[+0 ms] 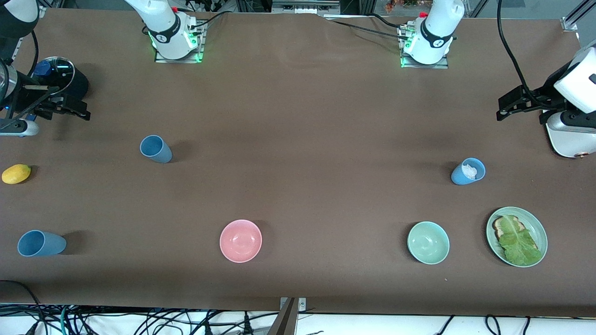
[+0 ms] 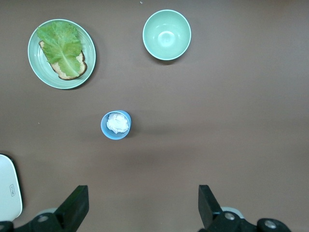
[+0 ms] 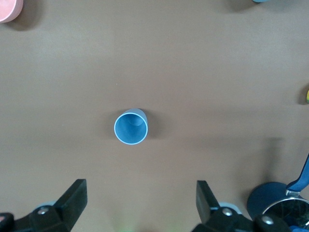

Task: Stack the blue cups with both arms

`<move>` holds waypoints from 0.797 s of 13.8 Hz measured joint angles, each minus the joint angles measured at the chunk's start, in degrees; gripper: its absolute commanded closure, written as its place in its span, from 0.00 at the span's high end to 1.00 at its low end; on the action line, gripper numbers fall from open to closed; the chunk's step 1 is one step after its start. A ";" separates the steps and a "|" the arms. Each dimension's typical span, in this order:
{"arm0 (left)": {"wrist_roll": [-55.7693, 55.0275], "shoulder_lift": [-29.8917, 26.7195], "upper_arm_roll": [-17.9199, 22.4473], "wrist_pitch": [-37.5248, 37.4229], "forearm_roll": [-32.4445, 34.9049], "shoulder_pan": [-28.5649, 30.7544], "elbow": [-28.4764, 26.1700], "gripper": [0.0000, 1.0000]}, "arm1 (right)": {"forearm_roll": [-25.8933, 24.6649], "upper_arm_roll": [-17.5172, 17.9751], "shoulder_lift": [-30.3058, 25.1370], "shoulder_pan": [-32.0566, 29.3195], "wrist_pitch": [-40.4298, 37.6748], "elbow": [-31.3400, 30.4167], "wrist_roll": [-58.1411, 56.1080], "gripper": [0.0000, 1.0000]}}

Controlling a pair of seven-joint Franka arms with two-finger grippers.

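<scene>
Blue cups [image 1: 156, 149] [image 1: 467, 171] [image 1: 41, 243] stand unstacked, apart; left gripper [image 2: 140, 205] and right gripper [image 3: 140, 203] hover wide open, empty, cups at twelve o'clock.

Left tool [image 2: 143, 205]: both fingers at frame bottom, spread wide, nothing betw. them, over bare brown counter [image 2: 231, 125]. Blue cup [image 2: 116, 125] upright, just left of frame centre, w/ white crumpled wad inside. Green plate [image 2: 62, 53] upper left, w/ bread + lettuce leaf on it. Green bowl [image 2: 166, 35] top centre, empty. White object [image 2: 8, 186] at lower-left edge, cut off.
</scene>
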 measured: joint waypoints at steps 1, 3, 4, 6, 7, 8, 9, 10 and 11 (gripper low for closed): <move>0.00 0.00 0.00 0.00 0.00 0.00 0.00 1.00 | 0.00 0.00 0.00 0.00 0.00 0.00 0.00 1.00; 0.00 0.00 0.00 0.00 0.00 0.00 0.00 1.00 | 0.00 0.00 0.00 0.00 0.00 0.00 0.00 1.00; 0.00 0.00 0.00 0.00 0.00 0.01 0.00 1.00 | 0.00 0.00 0.00 0.00 0.00 0.00 0.00 1.00; 0.07 0.10 0.38 -0.02 0.02 0.08 -0.17 1.00 | 0.00 0.00 0.00 0.00 0.00 0.00 0.00 1.00; 0.73 0.23 1.02 -0.02 0.05 0.26 -0.37 1.00 | 0.00 0.00 0.00 -0.01 0.00 0.00 0.00 1.00; 2.57 0.49 2.05 -0.02 0.07 0.63 -0.61 1.00 | 0.00 0.00 0.00 -0.01 0.00 0.00 0.00 1.00; 5.21 0.88 3.58 -0.02 0.08 1.09 -0.89 1.00 | 0.00 0.00 0.00 -0.01 0.00 0.00 0.00 1.00; 7.97 1.35 5.44 0.01 0.08 1.51 -1.21 1.00 | 0.00 0.01 0.01 -0.01 0.00 0.00 0.00 1.00; 10.29 1.79 7.18 0.01 0.08 1.84 -1.49 1.00 | 0.00 0.01 0.01 -0.02 0.00 0.00 0.00 1.00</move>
